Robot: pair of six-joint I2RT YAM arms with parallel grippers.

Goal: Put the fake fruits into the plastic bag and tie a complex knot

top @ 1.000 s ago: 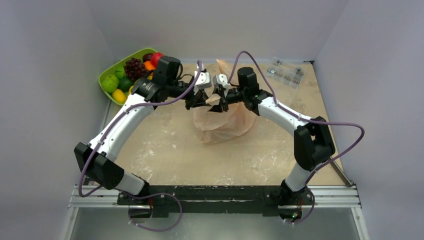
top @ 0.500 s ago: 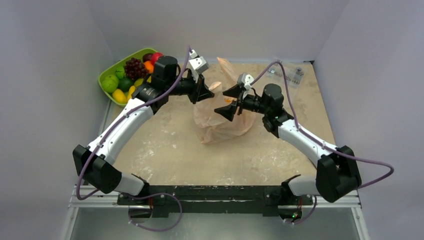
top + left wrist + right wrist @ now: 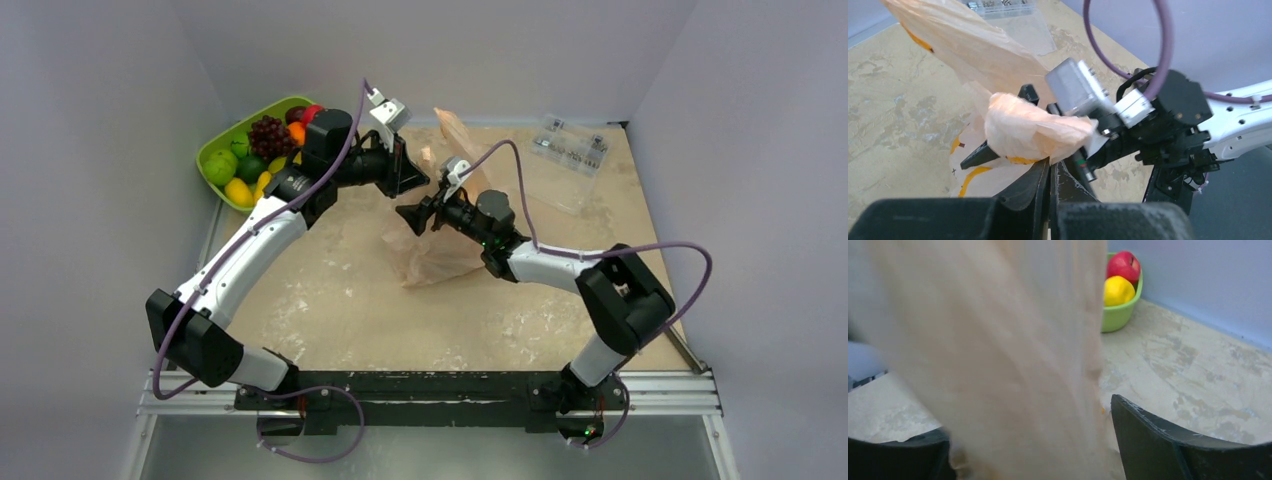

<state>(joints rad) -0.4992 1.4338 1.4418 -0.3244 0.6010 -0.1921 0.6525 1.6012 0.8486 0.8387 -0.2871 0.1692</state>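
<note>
From above, the plastic bag (image 3: 440, 255) slumps mid-bench (image 3: 330, 300), nearer the far edge. The fake fruits (image 3: 262, 140) sit in a green tray (image 3: 213, 150) at the far left corner.

Left wrist: the left fingers (image 3: 1045, 185) are pinched tight on a peach fold of the bag.

Right wrist: the right fingers (image 3: 1158, 440) gape wide, with blurred bag film between them.

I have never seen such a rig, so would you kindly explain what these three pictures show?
This is a robot: a left arm and a right arm bolted to a table. The wide picture looks down from above and behind; the other two come from cameras on each wrist. On the table lie a peach plastic bag, a clear compartment box, and a green tray of fake fruits. The left claw is shut on a fold of the bag; the right claw is open, with bag film hanging between its fingers.
</note>
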